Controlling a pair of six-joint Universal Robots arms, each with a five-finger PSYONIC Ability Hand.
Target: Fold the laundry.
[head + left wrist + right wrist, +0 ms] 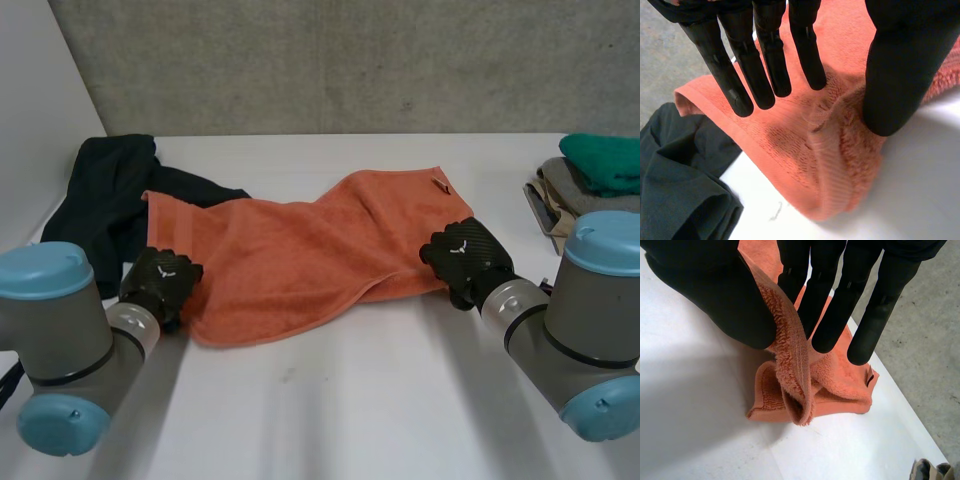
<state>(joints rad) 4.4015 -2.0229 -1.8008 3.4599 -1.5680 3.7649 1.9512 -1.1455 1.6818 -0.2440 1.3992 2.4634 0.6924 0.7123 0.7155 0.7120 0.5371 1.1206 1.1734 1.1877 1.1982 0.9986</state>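
An orange towel [300, 250] lies spread and rumpled across the middle of the white table [350, 400]. My left hand [160, 280] is at its near left corner. In the left wrist view the hand [765, 65] has straight fingers resting on the towel [790, 150], and its thumb [895, 75] presses the pile beside a raised ridge near the hem. My right hand [465, 255] is at the towel's near right edge. There the hand [715, 285] pinches a lifted fold of towel [795, 370] between thumb and straight fingers [830, 300].
A dark garment [110, 190] lies bunched at the table's far left, partly under the towel's left end, close to my left hand's fingertips [680, 190]. At the right edge sits a pile with a green cloth [605, 160] on grey ones [570, 190].
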